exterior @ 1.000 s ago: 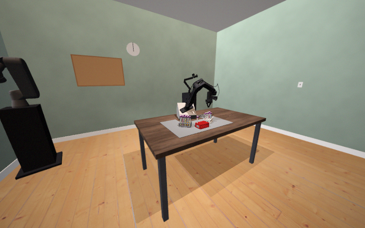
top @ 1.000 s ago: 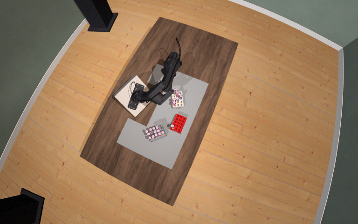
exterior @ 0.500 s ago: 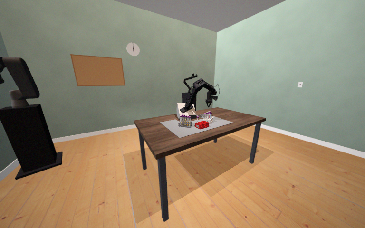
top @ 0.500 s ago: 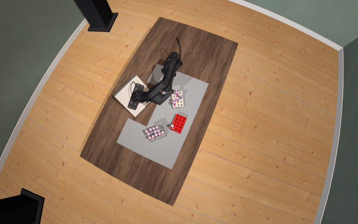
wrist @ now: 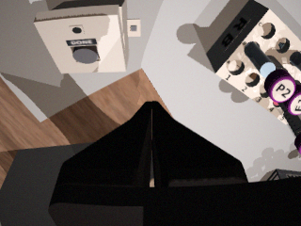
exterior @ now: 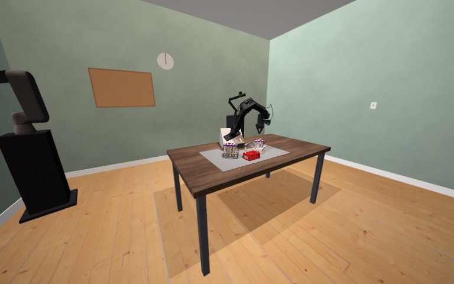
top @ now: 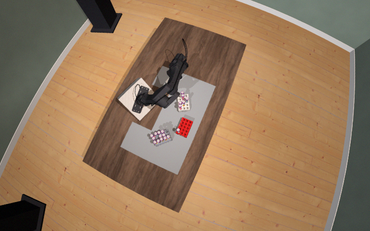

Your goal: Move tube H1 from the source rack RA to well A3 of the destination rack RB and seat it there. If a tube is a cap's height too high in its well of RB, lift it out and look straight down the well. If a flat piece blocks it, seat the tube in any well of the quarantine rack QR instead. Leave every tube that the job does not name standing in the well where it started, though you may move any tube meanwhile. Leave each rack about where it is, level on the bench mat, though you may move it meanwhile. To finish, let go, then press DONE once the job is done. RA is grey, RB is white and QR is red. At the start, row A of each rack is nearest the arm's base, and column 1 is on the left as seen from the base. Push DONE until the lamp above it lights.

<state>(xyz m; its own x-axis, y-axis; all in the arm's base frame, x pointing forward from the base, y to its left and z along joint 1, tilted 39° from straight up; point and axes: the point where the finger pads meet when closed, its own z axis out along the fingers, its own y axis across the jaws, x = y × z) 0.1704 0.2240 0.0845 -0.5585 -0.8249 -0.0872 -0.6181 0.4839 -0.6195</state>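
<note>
My gripper is shut and empty, with both fingertips together. It hangs high above the bench mat, between a beige button box and the white rack RB. RB holds several purple-capped tubes, and one reads P2 in the wrist view. The grey rack RA stands full of purple-capped tubes. The red rack QR looks mostly open. A small capped thing sits at its edge towards RA, too small to read. I cannot make out tube H1.
The box has a round grey button and a small round lamp above it. The arm's base sits on a beige plate at the table's edge. A second dark robot stands on the floor, far off.
</note>
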